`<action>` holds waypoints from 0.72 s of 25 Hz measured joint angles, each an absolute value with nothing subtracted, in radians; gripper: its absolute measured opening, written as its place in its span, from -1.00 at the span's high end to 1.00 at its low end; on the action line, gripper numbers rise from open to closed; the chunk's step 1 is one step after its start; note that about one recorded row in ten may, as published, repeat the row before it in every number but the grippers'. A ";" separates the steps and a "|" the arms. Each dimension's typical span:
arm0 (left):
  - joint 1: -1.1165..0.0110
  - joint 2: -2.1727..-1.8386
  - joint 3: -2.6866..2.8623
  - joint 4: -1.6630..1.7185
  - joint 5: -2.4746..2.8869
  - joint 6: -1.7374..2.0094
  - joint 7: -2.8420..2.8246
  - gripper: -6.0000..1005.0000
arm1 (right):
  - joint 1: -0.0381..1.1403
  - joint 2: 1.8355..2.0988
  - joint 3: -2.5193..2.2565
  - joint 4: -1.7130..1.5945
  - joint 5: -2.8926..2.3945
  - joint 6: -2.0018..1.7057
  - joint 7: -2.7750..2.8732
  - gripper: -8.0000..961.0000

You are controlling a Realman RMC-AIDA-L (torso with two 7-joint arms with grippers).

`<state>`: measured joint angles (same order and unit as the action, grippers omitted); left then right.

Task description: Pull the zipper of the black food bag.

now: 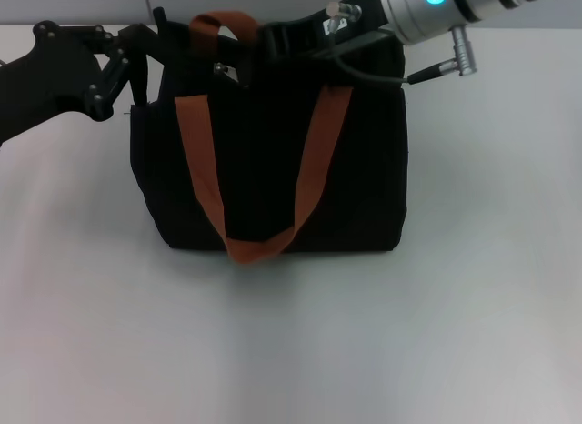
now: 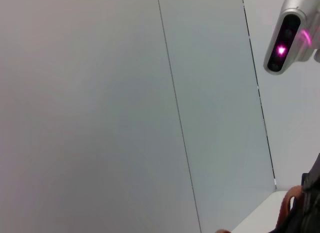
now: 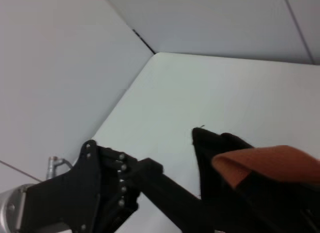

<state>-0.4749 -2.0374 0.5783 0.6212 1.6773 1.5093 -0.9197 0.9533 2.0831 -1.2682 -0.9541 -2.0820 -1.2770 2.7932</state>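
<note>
Table: white top (image 1: 291,351), bare in front of the bag; nothing lies between the near edge and the bag.
Bag: the black food bag (image 1: 268,169) stands upright in the middle of the table, its broad side toward the head camera.
Front strap: an orange-brown strap (image 1: 250,247) runs down the front face in a U, its loop hanging to the bag's lower edge.
Back strap: a second orange-brown loop (image 1: 223,24) stands up above the top edge, just left of centre; it also shows in the right wrist view (image 3: 265,163).
What is in the bag: cannot tell; the inside is hidden from every view.
Zipper: the zipper (image 1: 221,69) runs along the top edge; a small silver pull shows just below the back strap, between the two grippers.
Left gripper: the left gripper (image 1: 155,46) reaches in from the left at the bag's upper left corner, its black fingers against the top edge; they are nearly shut.
Right gripper: the right gripper (image 1: 264,42) comes in from the upper right over the top edge, close to the pull; its fingers merge with the black fabric, so their spread cannot be told.
In the way: the back strap and both grippers crowd the top edge and cover much of the zipper.
Behind: a pale wall (image 2: 100,113) with thin dark seams.
</note>
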 joint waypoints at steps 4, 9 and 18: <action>-0.472 -2.037 0.578 0.621 1.676 1.511 -0.920 0.93 | 0.934 2.083 -1.268 -1.027 -2.147 -1.298 2.842 0.98; -0.469 -2.037 0.578 0.621 1.676 1.514 -0.920 0.93 | 0.908 2.083 -1.263 -1.110 -2.225 -1.331 2.905 0.98; -0.466 -2.037 0.578 0.621 1.675 1.530 -0.920 0.93 | 0.891 2.083 -1.259 -1.133 -2.155 -1.341 2.873 0.98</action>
